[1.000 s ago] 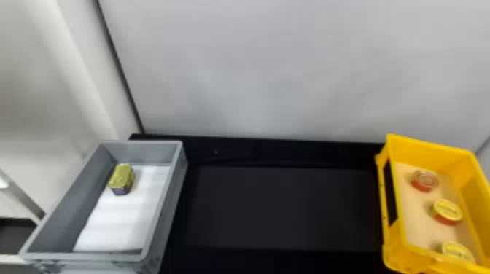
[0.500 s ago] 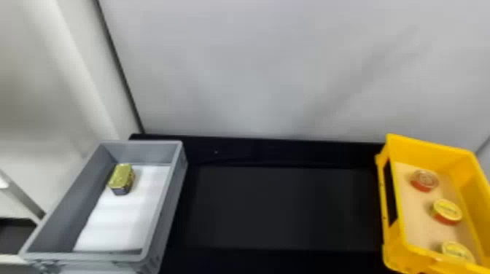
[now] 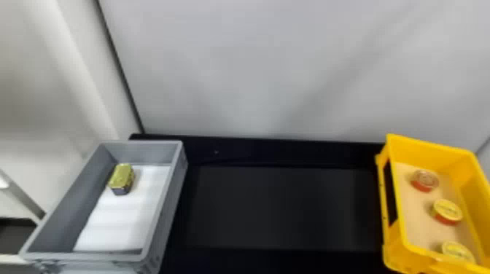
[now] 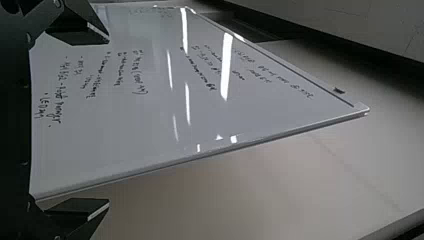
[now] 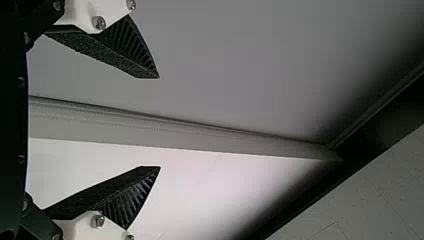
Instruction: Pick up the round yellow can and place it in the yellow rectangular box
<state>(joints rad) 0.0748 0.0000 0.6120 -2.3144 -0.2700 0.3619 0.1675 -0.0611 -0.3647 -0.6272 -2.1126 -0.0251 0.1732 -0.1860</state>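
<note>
Inside the yellow rectangular box (image 3: 432,147), at the right of the head view, three round cans stand in a row on a tan base. The middle round yellow can (image 3: 447,211) has a yellow top and red side. Nearer the front lies another yellow-topped can (image 3: 458,251), partly behind the box's front rim. At the back is a red can (image 3: 424,180) with a paler top. My left gripper (image 4: 109,121) is wide open before a whiteboard in the left wrist view, nothing between its fingers. The right wrist view has my right gripper (image 5: 159,122) open and empty, facing pale wall panels.
A grey box (image 3: 167,204) with a white liner stands on the black table (image 3: 284,207) at the left and holds a gold-topped rectangular tin (image 3: 122,178). A pale wall (image 3: 277,65) rises behind the table.
A faint slanting shadow has appeared on the back wall towards the right and grown wider. The boxes, cans and tin have kept their places.
</note>
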